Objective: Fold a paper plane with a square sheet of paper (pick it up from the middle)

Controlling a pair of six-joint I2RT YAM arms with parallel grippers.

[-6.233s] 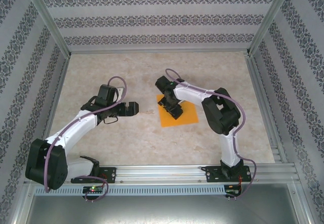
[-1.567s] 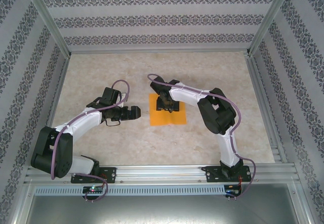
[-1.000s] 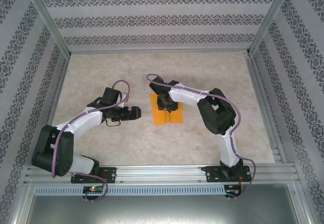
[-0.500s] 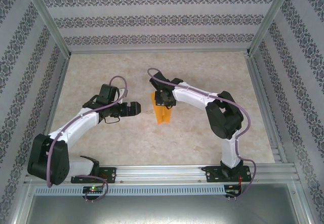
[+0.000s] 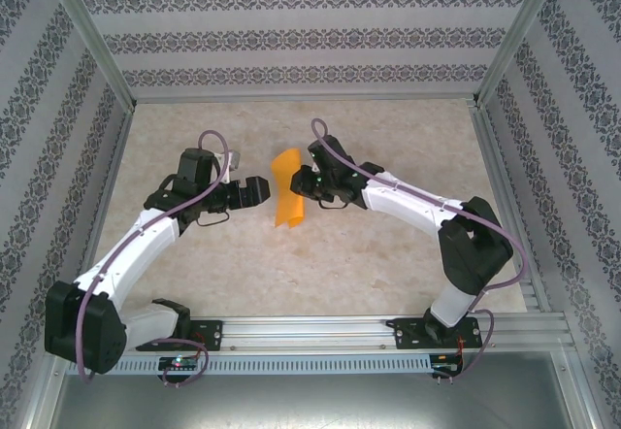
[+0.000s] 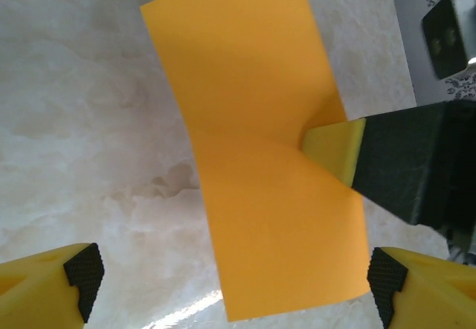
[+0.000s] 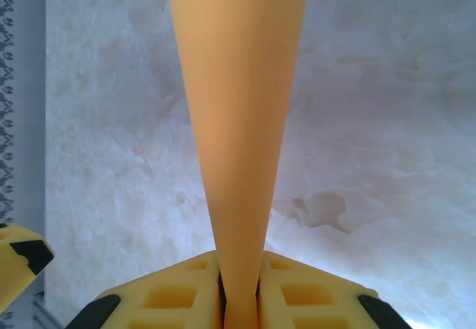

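Above the middle of the bench (image 5: 388,138) the sheet (image 5: 285,188) hangs clear of the surface, plain bright orange, bowed into a narrow upright strip between my two grippers. My right gripper (image 5: 303,182) is pinched tight on its middle. My left gripper (image 5: 260,193) stands wide open and empty, just beside the sheet and facing it. From the left wrist I see its broad face, softly kinked where a right finger (image 6: 335,149) bites in. From the right wrist it runs edge-on, doubled over, rising as a thin wedge from my closed fingers (image 7: 178,292).
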